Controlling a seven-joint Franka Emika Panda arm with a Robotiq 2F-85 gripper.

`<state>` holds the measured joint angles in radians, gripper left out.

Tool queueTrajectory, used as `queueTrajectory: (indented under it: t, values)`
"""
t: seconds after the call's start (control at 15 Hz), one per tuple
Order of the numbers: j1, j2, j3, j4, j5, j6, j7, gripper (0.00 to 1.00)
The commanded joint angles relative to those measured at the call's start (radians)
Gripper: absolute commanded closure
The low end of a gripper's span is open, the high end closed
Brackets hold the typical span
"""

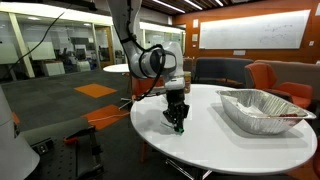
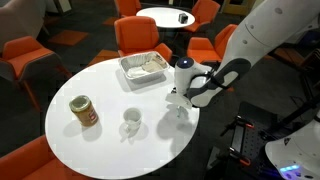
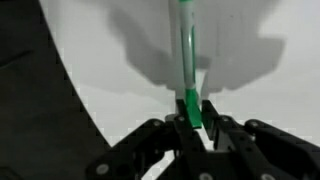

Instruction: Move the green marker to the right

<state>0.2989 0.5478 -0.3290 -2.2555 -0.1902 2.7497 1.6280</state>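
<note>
The green marker (image 3: 187, 60) is a thin green stick that runs from between my fingers out over the white table. In the wrist view my gripper (image 3: 190, 112) is shut on its near end. In both exterior views the gripper (image 1: 177, 122) (image 2: 180, 108) points down, close above the round white table (image 1: 215, 145) near its edge. The marker is too small to make out well in the exterior views.
A foil tray (image 1: 262, 108) (image 2: 144, 66) sits on the table away from the gripper. A white mug (image 2: 131, 120) and a tan jar (image 2: 84, 111) stand on the table too. Orange chairs (image 2: 137, 36) surround the table.
</note>
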Motion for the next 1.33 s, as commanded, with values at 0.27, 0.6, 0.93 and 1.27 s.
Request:
queueTrajectory:
  t: [0.27,0.6,0.93,1.27]
  values:
    - [0.074,-0.053,-0.059,-0.065,-0.010,0.053,0.056,0.39]
    - [0.048,-0.276,-0.023,-0.062,-0.005,-0.138,0.030,0.00]
    - [-0.054,-0.507,0.138,-0.038,-0.039,-0.407,0.028,0.00]
    - [-0.151,-0.617,0.289,-0.037,-0.021,-0.489,0.019,0.00]
